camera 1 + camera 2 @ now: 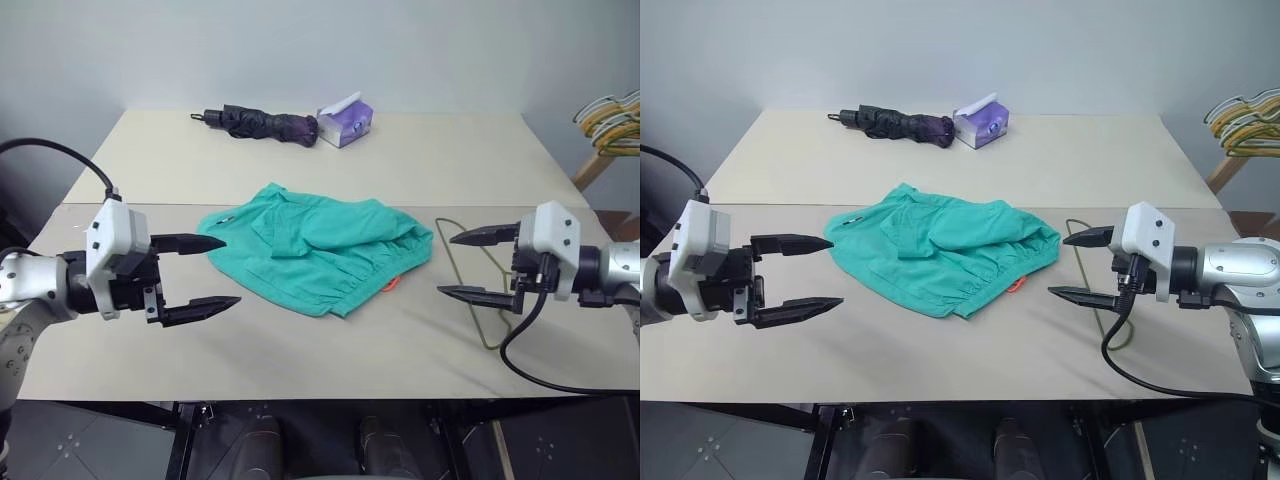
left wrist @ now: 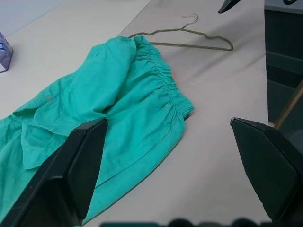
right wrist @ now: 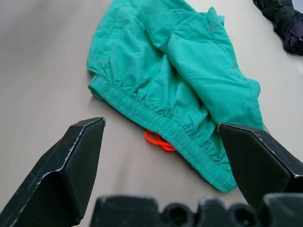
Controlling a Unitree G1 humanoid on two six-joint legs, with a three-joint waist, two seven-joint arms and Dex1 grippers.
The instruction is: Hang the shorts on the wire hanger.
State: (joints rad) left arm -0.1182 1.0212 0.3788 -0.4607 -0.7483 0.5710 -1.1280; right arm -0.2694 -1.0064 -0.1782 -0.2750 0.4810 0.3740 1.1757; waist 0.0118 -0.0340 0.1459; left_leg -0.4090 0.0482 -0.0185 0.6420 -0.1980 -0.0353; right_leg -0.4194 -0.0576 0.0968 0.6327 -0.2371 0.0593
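Note:
The teal-green shorts [image 1: 315,247] lie crumpled flat in the middle of the beige table [image 1: 300,340], elastic waistband toward the front right, a small orange cord loop [image 3: 158,140] poking out beneath it. The thin olive wire hanger [image 1: 470,290] lies flat on the table just right of the shorts; its hook [image 2: 191,19] shows in the left wrist view. My left gripper [image 1: 218,273] hovers open at the shorts' left edge, holding nothing. Over the hanger, my right gripper [image 1: 462,264] hovers open and holds nothing, pointing toward the shorts.
A dark folded umbrella [image 1: 262,124] and a purple tissue box [image 1: 346,122] sit at the table's far edge. A bunch of yellow, white and green hangers [image 1: 612,118] hangs off to the right beyond the table.

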